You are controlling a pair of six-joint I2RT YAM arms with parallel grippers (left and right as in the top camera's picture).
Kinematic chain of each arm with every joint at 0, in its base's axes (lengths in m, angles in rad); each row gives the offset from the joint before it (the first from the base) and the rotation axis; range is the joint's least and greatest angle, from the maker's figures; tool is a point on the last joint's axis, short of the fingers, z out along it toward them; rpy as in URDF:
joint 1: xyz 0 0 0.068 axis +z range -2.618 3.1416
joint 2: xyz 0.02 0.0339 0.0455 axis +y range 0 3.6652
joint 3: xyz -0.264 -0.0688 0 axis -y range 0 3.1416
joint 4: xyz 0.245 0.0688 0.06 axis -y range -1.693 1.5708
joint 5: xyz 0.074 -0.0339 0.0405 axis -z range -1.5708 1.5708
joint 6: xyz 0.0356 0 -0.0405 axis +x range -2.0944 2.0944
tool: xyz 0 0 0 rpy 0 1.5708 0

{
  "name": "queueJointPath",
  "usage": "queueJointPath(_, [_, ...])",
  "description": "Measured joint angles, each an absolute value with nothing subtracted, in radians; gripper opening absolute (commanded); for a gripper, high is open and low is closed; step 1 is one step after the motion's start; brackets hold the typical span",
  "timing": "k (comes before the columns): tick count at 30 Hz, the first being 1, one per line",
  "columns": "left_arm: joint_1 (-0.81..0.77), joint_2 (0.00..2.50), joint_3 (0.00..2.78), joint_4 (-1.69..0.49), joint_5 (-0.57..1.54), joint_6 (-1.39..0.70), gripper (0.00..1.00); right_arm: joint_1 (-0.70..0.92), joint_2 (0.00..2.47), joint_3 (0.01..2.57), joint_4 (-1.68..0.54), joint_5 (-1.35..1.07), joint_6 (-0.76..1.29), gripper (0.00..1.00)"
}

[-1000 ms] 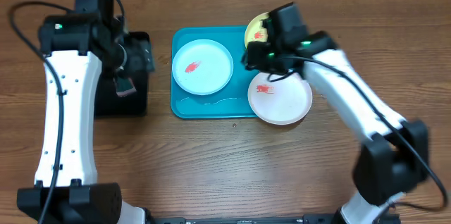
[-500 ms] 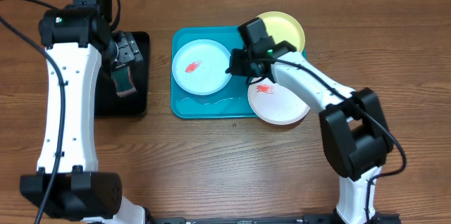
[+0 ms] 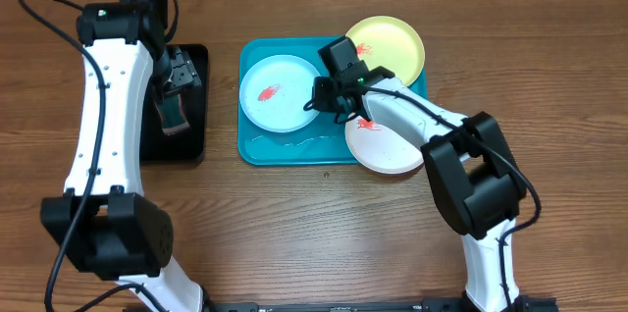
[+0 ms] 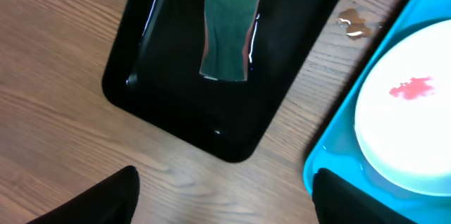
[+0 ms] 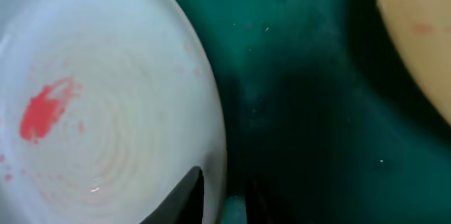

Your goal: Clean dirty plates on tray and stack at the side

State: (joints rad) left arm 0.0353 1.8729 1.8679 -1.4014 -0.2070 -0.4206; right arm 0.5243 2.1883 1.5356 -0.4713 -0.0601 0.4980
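**Grabbing the blue plate by its rim, go easy**

The left hand (image 4: 224, 182) hangs over the black tray (image 4: 176, 97) with its fingers spread wide and nothing in them. The green sponge (image 4: 229, 35) lies flat in that tray.

On the turquoise tray (image 3: 294, 147), the light blue plate (image 3: 280, 96) sits in the left half with a red smear (image 3: 267, 92) near its middle. The right hand (image 3: 324, 98) is down at that plate's right edge, one finger over the rim and one outside it. I can't tell if it's actually clamped yet.

The white plate (image 3: 392, 145) hangs partly off the tray's right side onto the bench (image 3: 294, 224), and the yellow-green plate (image 3: 392, 42) is at the far right corner.

My take: get the rim deep between the fingers before squeezing, since slick plastic will likely slip. Then lift it level so it clears the white plate nearby.
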Motion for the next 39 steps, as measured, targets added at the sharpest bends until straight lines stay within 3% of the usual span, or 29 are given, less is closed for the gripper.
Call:
queueJointPath(6, [0.035,1.900,1.868,-1.389,-0.228,-0.421,0.77,0.524,2.200,1.539,-0.456,-0.053,0.498,0.04])
queueJointPath(19, [0.042,1.901,1.866,-1.391,-0.262,-0.420,0.72,0.524,2.196,1.572,-0.582,-0.064,0.505,0.04])
queueJointPath(27, [0.059,1.929,1.852,-1.318,-0.249,-0.420,0.60,0.524,2.196,1.573,-0.586,-0.068,0.505,0.04])
queueJointPath(31, [0.089,1.982,1.852,-1.257,-0.242,-0.416,0.63,0.524,2.196,1.573,-0.586,-0.068,0.505,0.04])
queueJointPath(36, [0.124,2.070,1.852,-1.190,-0.224,-0.387,0.53,0.524,2.196,1.573,-0.586,-0.068,0.501,0.04])
queueJointPath(39, [0.132,2.134,1.852,-1.173,-0.219,-0.364,0.40,0.524,2.196,1.573,-0.587,-0.067,0.496,0.04])
